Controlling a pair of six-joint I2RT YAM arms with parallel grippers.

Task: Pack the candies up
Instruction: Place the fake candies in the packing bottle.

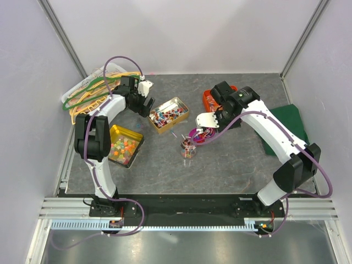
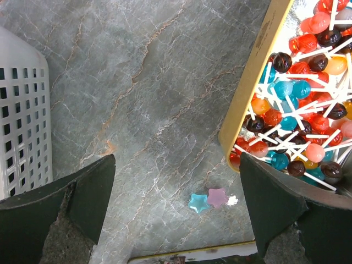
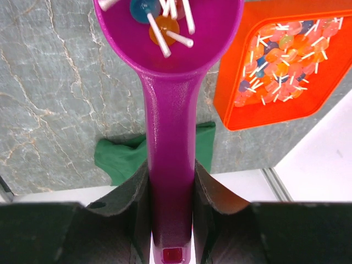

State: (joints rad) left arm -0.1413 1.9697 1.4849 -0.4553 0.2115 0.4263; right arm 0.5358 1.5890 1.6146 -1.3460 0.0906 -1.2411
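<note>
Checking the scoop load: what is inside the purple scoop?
Lollipops, one blue, one orange, with white sticks, lie in the purple scoop; its far end is out of frame.

The grey marbled surface [image 1: 236, 162] carries a gold tin [image 2: 254, 77] of lollipops [image 1: 168, 114] near its middle, a yellow tin [image 1: 118, 131] of pastel candies [image 1: 124, 147] at the near left and a white basket [image 1: 77, 88] in the far left corner. An orange tray [image 1: 207, 100] sits far right, a green cloth [image 1: 289, 124] at the right edge. A small clear cup [image 1: 188, 153] stands mid-surface. Two star candies [image 2: 199, 203], one blue, one pink, lie touching near the gold tin
</note>
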